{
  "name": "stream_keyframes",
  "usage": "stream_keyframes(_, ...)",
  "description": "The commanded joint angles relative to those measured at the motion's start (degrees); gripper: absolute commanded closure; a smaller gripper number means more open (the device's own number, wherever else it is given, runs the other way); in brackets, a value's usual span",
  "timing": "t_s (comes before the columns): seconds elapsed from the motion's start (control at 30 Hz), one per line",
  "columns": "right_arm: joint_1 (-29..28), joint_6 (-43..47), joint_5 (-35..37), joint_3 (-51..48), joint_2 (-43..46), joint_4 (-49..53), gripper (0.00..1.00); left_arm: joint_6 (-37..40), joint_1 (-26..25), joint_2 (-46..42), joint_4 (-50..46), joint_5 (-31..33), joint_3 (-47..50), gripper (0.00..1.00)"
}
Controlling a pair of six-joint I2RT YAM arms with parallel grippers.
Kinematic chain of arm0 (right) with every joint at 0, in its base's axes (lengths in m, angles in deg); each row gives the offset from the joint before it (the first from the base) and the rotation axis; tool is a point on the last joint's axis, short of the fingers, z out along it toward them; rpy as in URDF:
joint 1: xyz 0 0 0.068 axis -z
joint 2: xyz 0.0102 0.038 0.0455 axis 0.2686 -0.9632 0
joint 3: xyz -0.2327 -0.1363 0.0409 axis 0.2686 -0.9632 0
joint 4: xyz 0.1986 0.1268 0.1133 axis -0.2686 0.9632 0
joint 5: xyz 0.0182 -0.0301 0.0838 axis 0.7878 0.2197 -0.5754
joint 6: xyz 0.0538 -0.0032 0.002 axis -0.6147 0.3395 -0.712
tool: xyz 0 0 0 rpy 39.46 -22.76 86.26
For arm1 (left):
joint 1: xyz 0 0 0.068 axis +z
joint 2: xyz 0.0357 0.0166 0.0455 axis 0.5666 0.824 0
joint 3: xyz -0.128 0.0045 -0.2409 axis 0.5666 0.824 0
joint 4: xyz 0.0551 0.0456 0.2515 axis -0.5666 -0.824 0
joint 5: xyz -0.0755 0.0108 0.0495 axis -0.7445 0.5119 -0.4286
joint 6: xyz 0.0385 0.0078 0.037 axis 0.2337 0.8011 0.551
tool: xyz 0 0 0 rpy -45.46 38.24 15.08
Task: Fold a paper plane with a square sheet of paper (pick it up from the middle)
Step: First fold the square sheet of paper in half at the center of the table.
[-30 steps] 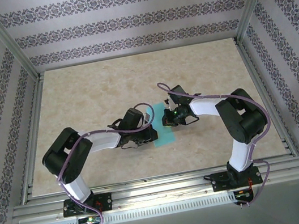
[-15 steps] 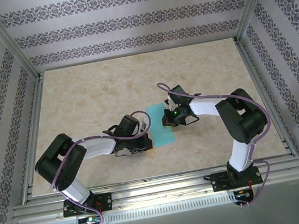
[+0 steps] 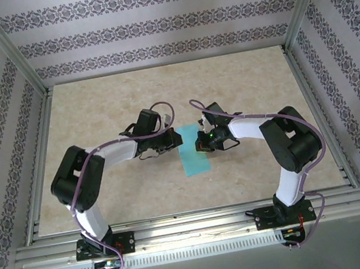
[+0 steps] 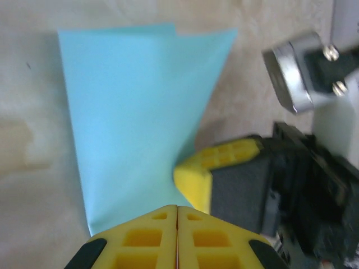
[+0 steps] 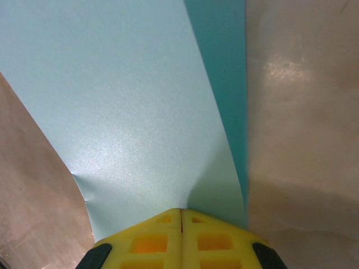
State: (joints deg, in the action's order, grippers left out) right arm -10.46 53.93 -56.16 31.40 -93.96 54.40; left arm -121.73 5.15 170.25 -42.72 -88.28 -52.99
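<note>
Tabletop [image 3: 92,107], beige and marbled, carries the square sheet of paper [image 3: 192,154] near its middle, between the two arms. From above, the sheet reads as a narrow turquoise strip running away from the robot and slightly tilted. It is folded over on itself: in the left wrist view the far edge of the paper [image 4: 129,123] shows two layers that do not quite line up, with a small step between them.

The left gripper [image 3: 173,142] is at the strip's left edge, toward its far end. Its yellow fingertips are pressed flat together with no gap, and the left gripper [image 4: 177,216] has its tips raised above the table near the paper's far end — whether any paper is caught between them I cannot tell.

The right gripper [image 3: 201,146] comes in from the opposite side, at the strip's right edge. Its jaws are fully closed, and the turquoise paper [image 5: 129,101] runs straight out from between the tips of the right gripper [image 5: 180,216], puckered where they pinch it. A darker teal layer shows along its right side. A yellow finger [image 4: 216,162] of the right gripper touches the paper's edge, lower down than the left fingertips.
</note>
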Motion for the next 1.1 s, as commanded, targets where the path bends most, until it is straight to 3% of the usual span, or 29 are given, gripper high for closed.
stream_keyframes(0.0,-0.1,0.3,3.6,-1.8,-1.6,5.7,1.00,1.2,1.2,2.9,0.9,-1.9,-3.1,0.91)
stream_keyframes(0.17,-0.1,0.2,4.0,-1.6,-1.2,5.8,1.00,1.5,2.4,6.1,3.1,-4.5,-3.5,0.90)
stream_keyframes(0.43,-0.2,0.0,4.2,-1.9,-1.3,5.7,1.00,4.2,2.5,10.1,-4.1,2.9,-1.7,0.91)
stream_keyframes(0.53,-0.2,0.0,4.1,-1.7,-1.5,5.8,1.00,4.6,2.6,10.4,-4.7,2.1,-2.0,0.91)
stream_keyframes(0.8,-0.2,0.5,4.7,-1.7,-0.6,6.7,1.00,4.2,3.0,8.1,-6.6,0.2,-8.5,0.89)
stream_keyframes(1.07,-0.2,0.3,4.5,-1.8,-0.8,6.4,1.00,4.3,4.4,12.5,-9.2,0.6,-13.9,0.89)
